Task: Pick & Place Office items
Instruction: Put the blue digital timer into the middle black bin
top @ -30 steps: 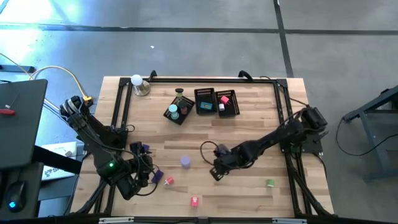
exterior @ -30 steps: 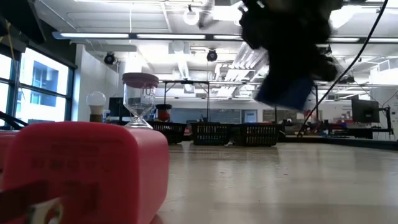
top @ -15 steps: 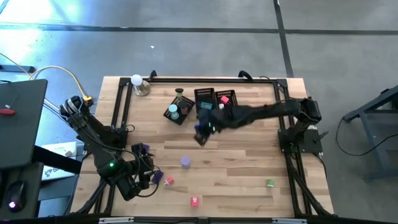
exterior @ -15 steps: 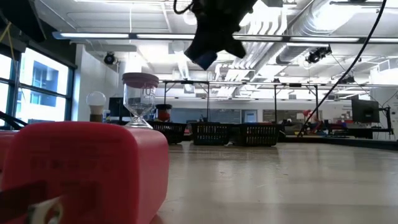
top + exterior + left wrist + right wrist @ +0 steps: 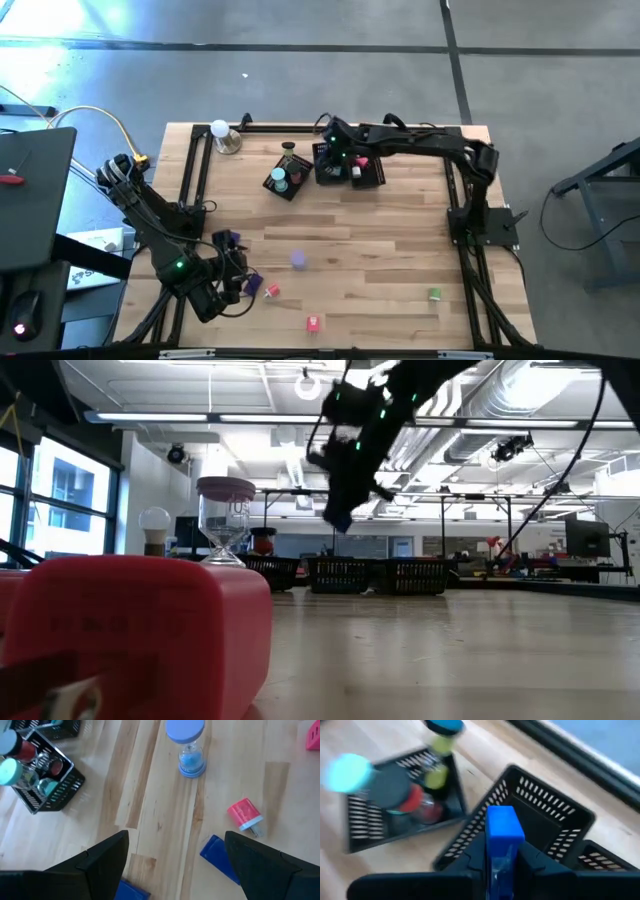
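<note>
My right gripper (image 5: 333, 158) hangs over the middle black mesh basket (image 5: 547, 827) at the table's far side, shut on a blue block (image 5: 504, 827). The low view shows it high above the baskets (image 5: 345, 470). My left gripper (image 5: 175, 870) is open, well above the near-left part of the table (image 5: 235, 277). Ahead of it a blue-capped sand timer (image 5: 186, 745) stands upright, and a red piece (image 5: 245, 815) and a blue block (image 5: 217, 857) lie flat. A pink piece (image 5: 313, 323) and a green piece (image 5: 434, 294) lie near the front edge. My right gripper pinches the blue block's lower part (image 5: 502, 851) between its two fingers (image 5: 475, 860). The block's free end (image 5: 503, 817) sticks out past the fingertips. It is lifted clear, over the middle basket's open top.
Three black mesh baskets stand in a row at the far side; the left one (image 5: 395, 815) holds teal, red and yellow-green timers, the right one (image 5: 366, 168) pink pieces. A white ball on a metal base (image 5: 222, 133) stands at the far-left corner. A black frame rail (image 5: 195, 170) borders the table.
My right gripper has swung from the middle of the table up and toward the far edge, carrying the blue block, and now hangs over the middle basket. It has stayed shut on the block.
</note>
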### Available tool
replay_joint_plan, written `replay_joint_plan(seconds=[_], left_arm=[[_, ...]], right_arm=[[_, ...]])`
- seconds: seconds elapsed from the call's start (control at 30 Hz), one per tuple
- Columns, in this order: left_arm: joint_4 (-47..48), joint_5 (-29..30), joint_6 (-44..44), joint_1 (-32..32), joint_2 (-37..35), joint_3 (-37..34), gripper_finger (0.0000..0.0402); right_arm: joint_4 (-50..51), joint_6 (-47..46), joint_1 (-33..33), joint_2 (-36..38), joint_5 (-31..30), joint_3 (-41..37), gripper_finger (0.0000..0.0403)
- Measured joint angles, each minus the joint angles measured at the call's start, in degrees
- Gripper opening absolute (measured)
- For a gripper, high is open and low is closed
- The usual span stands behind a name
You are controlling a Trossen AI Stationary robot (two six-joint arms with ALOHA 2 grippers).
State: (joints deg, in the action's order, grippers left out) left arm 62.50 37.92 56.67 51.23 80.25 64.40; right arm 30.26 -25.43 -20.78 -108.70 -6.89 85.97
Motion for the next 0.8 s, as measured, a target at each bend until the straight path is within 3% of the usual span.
replay_joint_plan(seconds=[0.3, 0.4, 0.8], left_arm=[[0.02, 1.30, 1.27, -0.86, 0.00, 0.00, 0.0321], [0.01, 0.90, 3.61, -0.86, 0.00, 0.00, 0.0321], [-0.04, -0.09, 11.07, 1.16, 0.00, 0.00, 0.0321]], right_arm=[[-2.00, 0.25, -2.62, -7.95, 3.07, -0.02, 0.0047], [-2.63, 1.18, -3.00, -8.10, 5.49, -0.04, 0.0065], [-5.55, -0.26, -2.97, -7.91, 5.42, 0.00, 0.0126]])
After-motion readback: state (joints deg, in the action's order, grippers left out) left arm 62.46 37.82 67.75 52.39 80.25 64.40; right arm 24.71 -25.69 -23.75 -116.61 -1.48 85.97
